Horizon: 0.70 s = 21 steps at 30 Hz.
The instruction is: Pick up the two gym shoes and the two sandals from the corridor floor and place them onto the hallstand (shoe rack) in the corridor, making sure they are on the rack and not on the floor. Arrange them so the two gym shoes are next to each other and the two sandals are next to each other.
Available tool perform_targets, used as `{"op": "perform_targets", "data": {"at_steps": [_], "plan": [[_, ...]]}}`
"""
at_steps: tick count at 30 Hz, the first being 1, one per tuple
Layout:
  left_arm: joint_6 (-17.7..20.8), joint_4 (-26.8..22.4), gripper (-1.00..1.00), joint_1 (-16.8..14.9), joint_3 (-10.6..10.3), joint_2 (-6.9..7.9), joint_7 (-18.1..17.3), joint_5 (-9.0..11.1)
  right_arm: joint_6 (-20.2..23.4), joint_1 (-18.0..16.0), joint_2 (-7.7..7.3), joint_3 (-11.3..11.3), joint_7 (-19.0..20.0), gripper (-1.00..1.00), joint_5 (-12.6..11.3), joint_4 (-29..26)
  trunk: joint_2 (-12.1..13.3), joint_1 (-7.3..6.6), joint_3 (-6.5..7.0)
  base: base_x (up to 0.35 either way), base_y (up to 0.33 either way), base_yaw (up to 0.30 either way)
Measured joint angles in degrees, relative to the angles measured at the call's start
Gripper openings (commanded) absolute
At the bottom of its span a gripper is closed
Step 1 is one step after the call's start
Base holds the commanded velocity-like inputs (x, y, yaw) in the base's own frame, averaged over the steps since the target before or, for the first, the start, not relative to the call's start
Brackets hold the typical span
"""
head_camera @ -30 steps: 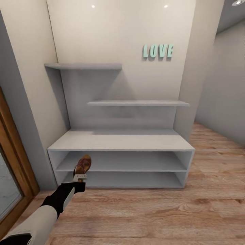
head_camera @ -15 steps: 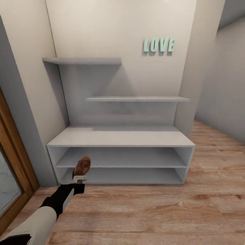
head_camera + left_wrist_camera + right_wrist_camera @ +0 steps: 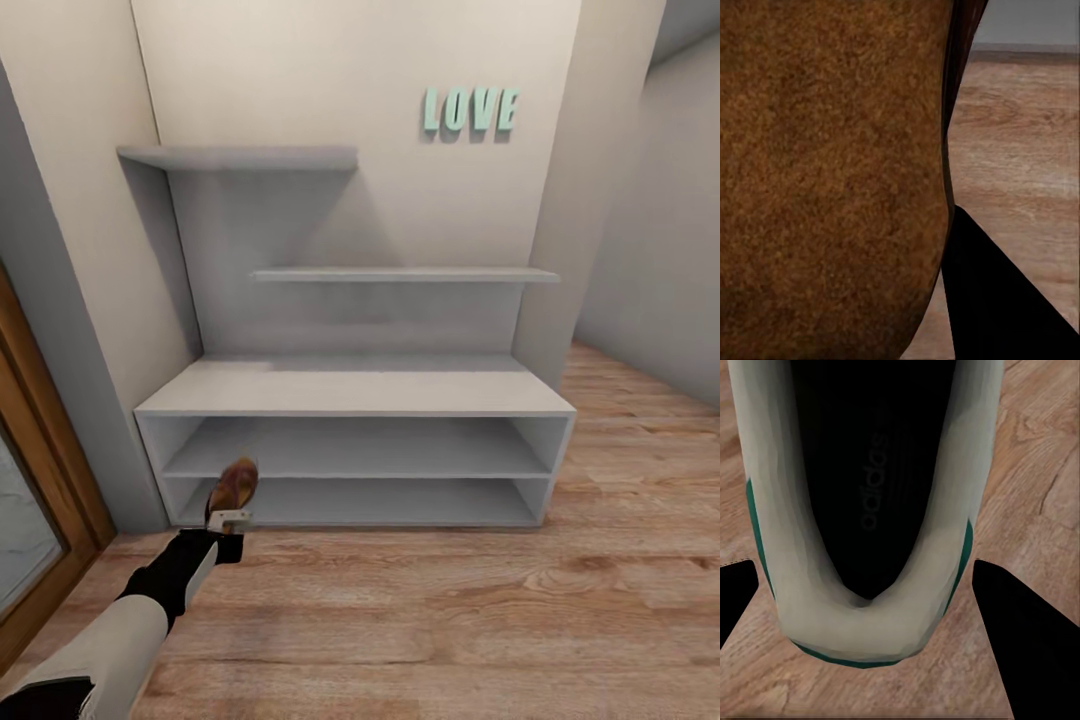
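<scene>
Left arm, black forearm and pale sleeve, reaches from the lower left of the head view. Left gripper [image 3: 231, 519]: jaws pinching a brown sandal [image 3: 234, 487] by its heel end, held off the corridor floor [image 3: 420, 610], toe pointing toward the hallstand [image 3: 356, 392]. In the left wrist view the sandal [image 3: 832, 180] sits very close to the lens, its grainy brown leather surface broad against the planks.

Right gripper [image 3: 862, 585]: jaws astride a gym shoe [image 3: 866, 615], white with green side trim and a dark inside; whether they press it cannot be told. Wood planks lie under the shoe.

Corridor floor: light brown wood-grain planks.

Hallstand: pale grey, standing on the floor against the wall just beyond the sandal; low part with two open shelf levels, two stepped wall shelves above.

Wall sign "LOVE" [image 3: 470, 109]: mint-green letters, upper right above the hallstand.

Wooden door frame [image 3: 40, 440]: at the left edge.
</scene>
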Motion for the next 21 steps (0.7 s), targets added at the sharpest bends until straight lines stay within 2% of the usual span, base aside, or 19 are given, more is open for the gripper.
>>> {"op": "perform_targets", "data": {"at_steps": [4, 6, 12, 21], "plan": [[8.1, -0.2, -1.00, -3.3, -0.1, 0.06, 0.1, -0.5, 0.0, 0.0, 0.00, 0.0, 0.0, -1.00, 0.0, 0.0, -0.8, 0.44, -0.54, 0.000, 0.000, 0.000], [9.8, -0.2, -1.00, -4.4, -0.1, 0.12, 0.1, -0.6, 0.0, 0.0, 0.00, 0.0, 0.0, -1.00, 0.0, 0.0, -0.8, 0.44, -0.56, 0.000, 0.000, 0.000], [11.0, -0.3, -1.00, -6.3, -0.1, 0.10, 0.1, -1.5, 0.0, 0.0, 0.00, 0.0, 0.1, -1.00, 0.0, 0.1, -0.8, 0.44, -0.58, 0.000, 0.000, 0.000], [10.9, -0.1, -1.00, -6.3, -0.2, -0.36, 0.1, -1.8, -0.1, 0.0, 0.00, 0.1, 0.2, -1.00, -0.1, 0.2, -0.8, 0.44, -0.58, 0.000, 0.000, 0.000]]}}
